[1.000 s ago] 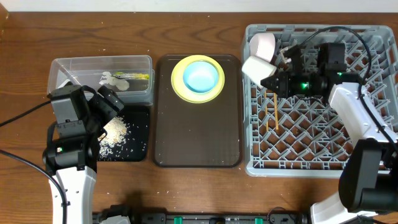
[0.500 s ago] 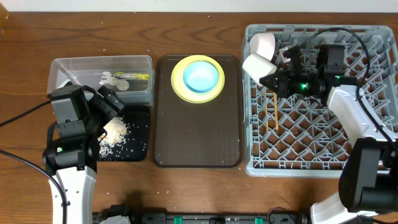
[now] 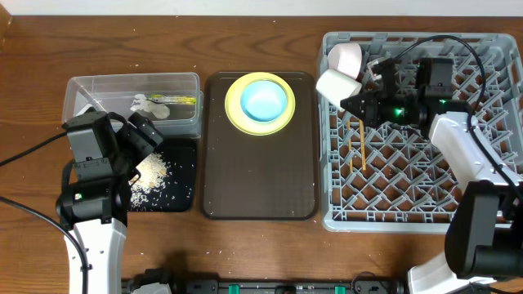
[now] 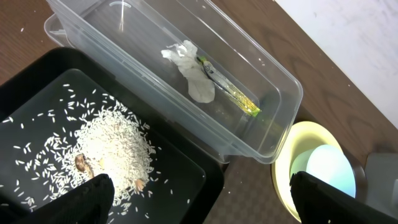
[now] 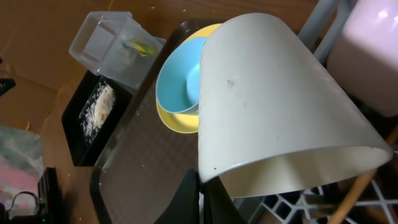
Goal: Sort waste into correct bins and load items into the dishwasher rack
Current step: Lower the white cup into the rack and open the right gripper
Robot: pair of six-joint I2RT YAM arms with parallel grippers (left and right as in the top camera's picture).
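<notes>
cream cup (image 3: 335,85) hangs tilted on its side at the left edge of the dishwasher rack (image 3: 490,49), pinched by its rim in the clenched right gripper (image 3: 353,104); from the right wrist view its open mouth faces down toward the grey pegs. just behind it, in the rack's far left corner, sits the white bowl (image 3: 346,55), close to the cup, though i can't tell whether they touch. the chopsticks (image 3: 356,147) lie side by side on the rack grid below the gripper. the yellow plate (image 3: 235,110) rests at the far end of the brown serving tray (image 3: 257,180), with the light blue bowl (image 3: 263,100) sitting in it. over on the left, the clear tub (image 3: 78,86) holds the tissue (image 4: 193,74) and the snack wrapper (image 4: 230,93), touching each other. the black tray (image 3: 184,163), right against the tub, carries a heap of rice (image 4: 112,146) with stray grains around it. the left gripper (image 4: 211,202) hovers above that tray with its jaws spread wide, grasping nothing.
</notes>
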